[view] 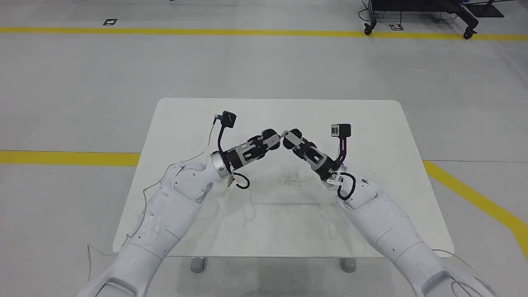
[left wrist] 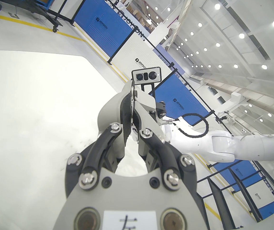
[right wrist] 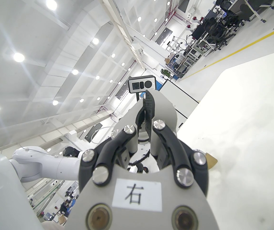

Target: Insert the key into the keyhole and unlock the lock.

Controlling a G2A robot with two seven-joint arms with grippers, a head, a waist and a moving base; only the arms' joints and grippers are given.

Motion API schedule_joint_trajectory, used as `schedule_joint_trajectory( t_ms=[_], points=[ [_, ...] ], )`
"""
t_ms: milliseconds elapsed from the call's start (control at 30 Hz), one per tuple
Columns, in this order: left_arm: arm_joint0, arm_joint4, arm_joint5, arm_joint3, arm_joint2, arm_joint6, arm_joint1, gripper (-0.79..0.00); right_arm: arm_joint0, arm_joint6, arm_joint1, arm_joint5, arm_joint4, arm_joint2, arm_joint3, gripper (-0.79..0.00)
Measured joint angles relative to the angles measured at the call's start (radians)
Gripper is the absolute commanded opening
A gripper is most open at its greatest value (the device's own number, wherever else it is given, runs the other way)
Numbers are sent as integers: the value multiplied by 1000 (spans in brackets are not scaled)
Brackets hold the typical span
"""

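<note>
Above the middle of the white table [view: 363,132] my two grippers meet tip to tip. My left gripper [view: 274,138] [left wrist: 132,90] is shut on a thin silvery metal piece [left wrist: 132,96], seemingly the key, whose rounded edge shows between the dark pads. My right gripper [view: 291,139] [right wrist: 148,95] faces it with its ribbed pads pressed together, and I cannot make out anything between them. A small brass-coloured corner [right wrist: 211,160], perhaps the lock, peeks out from behind the right gripper's body. The keyhole is hidden.
The tabletop [right wrist: 242,111] below the grippers is plain white with faint scuff marks [view: 290,178]. Yellow floor lines [view: 247,30] run around the table. Wheeled racks [view: 421,0] stand far off at the back.
</note>
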Motion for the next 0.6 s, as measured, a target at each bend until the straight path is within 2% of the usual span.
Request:
schedule_joint_trajectory(
  t_ms=[367,400,433,467,500,600],
  points=[
    [4,-5,-20,0,-13,4,4,-785,-5,40,-5,11,-5,12,-7,-785],
    [4,-7,-21,1,-12,3,4,-785,-6,44,-6,13,-5,13,-9,-677],
    [3,-7,-23,2,-12,3,4,-785,-7,49,-6,16,-3,13,-10,-496],
    [3,-7,-25,3,-13,3,4,-785,-8,55,-6,19,0,13,-12,-194],
    [2,-5,-27,4,-15,5,5,-785,-9,65,-7,25,4,13,-13,0],
    [0,1,-31,8,-27,17,8,-785,-10,83,-6,36,19,20,-14,0]
  ],
)
